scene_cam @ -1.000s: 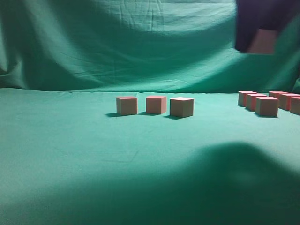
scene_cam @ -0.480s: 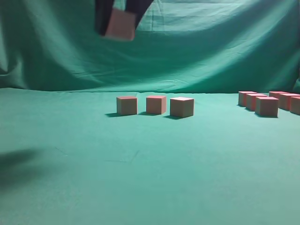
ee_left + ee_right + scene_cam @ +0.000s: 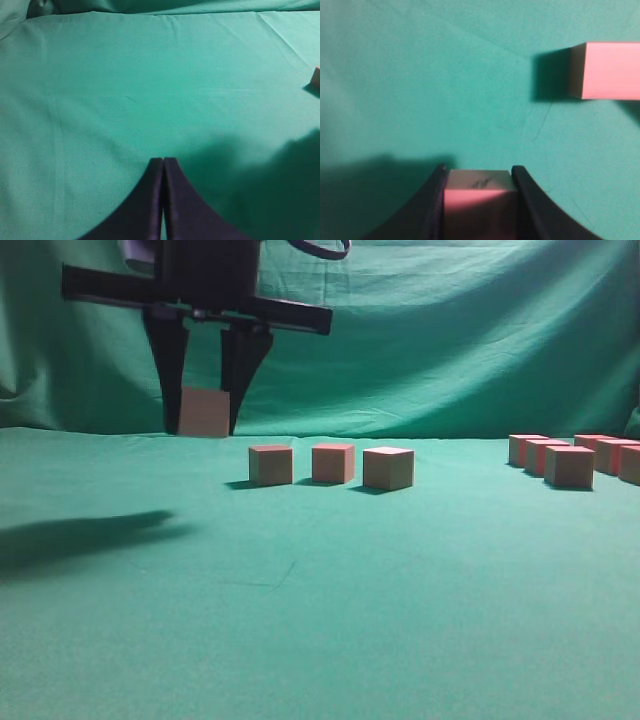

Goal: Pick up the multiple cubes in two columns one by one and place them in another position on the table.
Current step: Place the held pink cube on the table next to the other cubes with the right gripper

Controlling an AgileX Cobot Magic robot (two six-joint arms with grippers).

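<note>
**Cubes: one in transit, row of three waiting on the bench**

Cubes, small matte reddish-pink blocks with paler tan faces, sit in two groups on the green-cloth bench. We count a row of three near the middle and a cluster of unmoved ones at the far right. One more cube hangs above the cloth, clamped between the dark fingers of the right end effector, just left of the row's leftmost cube.

The left end effector has its fingers pressed together, holding nothing.

We judge this the placing step. The next move calls for lowering the cube squarely to the cloth, in line with the row and clear of its neighbour, then opening the fingers.
</note>
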